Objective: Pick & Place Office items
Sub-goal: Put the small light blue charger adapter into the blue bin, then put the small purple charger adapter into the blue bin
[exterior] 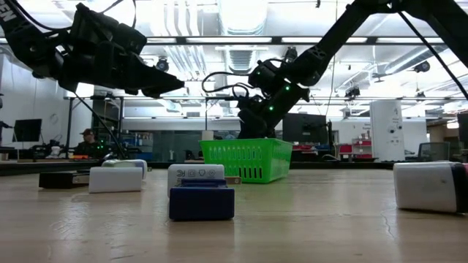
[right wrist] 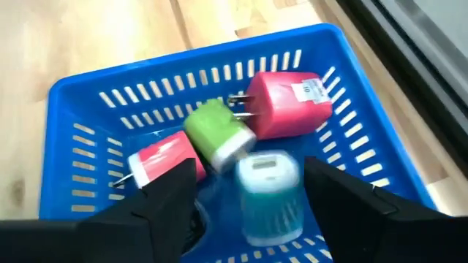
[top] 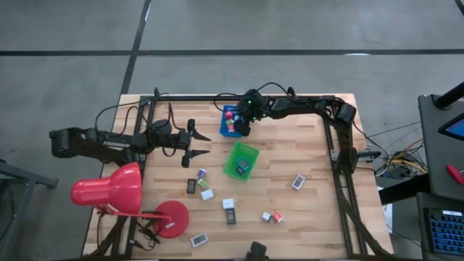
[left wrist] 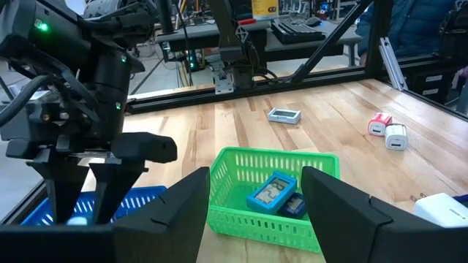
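My right gripper (right wrist: 252,212) hangs open over the blue tray (top: 226,110) at the table's far side. A blurred teal and white piece (right wrist: 269,191) shows between its fingers, touching neither. Under it in the tray lie a pink cube (right wrist: 287,104), a green cube (right wrist: 213,133) and a pink-red piece (right wrist: 159,159). My left gripper (top: 203,143) is open, above the table just left of the green tray (top: 241,161), its fingers pointing toward the table's right. That tray holds a teal piece (left wrist: 270,191) and a dark one (left wrist: 294,207). Several more pieces lie flat on the wood.
A big red desk lamp (top: 109,190) with its round base (top: 170,217) fills the near left corner. Loose pieces lie near the middle (top: 206,194), (top: 230,216), further right (top: 272,217), (top: 299,182) and at the near edge (top: 199,239). Black frame rails (top: 335,156) run along the table's sides.
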Motion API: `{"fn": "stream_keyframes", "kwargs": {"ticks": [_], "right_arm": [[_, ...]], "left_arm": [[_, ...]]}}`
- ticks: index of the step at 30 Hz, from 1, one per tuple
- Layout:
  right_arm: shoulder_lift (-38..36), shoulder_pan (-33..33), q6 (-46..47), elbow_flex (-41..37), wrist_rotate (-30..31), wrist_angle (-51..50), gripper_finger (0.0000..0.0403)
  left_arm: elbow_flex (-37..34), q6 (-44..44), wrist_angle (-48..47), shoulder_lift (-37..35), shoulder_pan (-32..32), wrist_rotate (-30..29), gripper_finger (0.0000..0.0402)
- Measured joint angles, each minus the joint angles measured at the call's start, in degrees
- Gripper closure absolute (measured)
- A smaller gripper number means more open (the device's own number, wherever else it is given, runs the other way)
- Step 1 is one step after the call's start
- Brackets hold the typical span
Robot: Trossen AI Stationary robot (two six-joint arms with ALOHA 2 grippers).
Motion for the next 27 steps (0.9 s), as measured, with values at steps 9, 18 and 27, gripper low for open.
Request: {"fn": "stream_keyframes", "kwargs": {"ticks": [9,18,27], "right_arm": [[-1.72,1.78,-1.64,1.28,4.54,2.29,0.0159],[-8.59,6.37,-4.08,-4.09,0.55,16.49,0.0168],[-13.18,12.98,-3.99,-14.73,-0.42,35.24,0.0165]], "left_arm": [[0.0,-0.37,-0.4,0.0,0.01,0.02,0.0184],[0.0,-1.17,-7.38,0.0,0.0,0.12,0.0184],[0.72,-2.49,-11.88,0.0,-0.08,0.09,0.0183]]}}
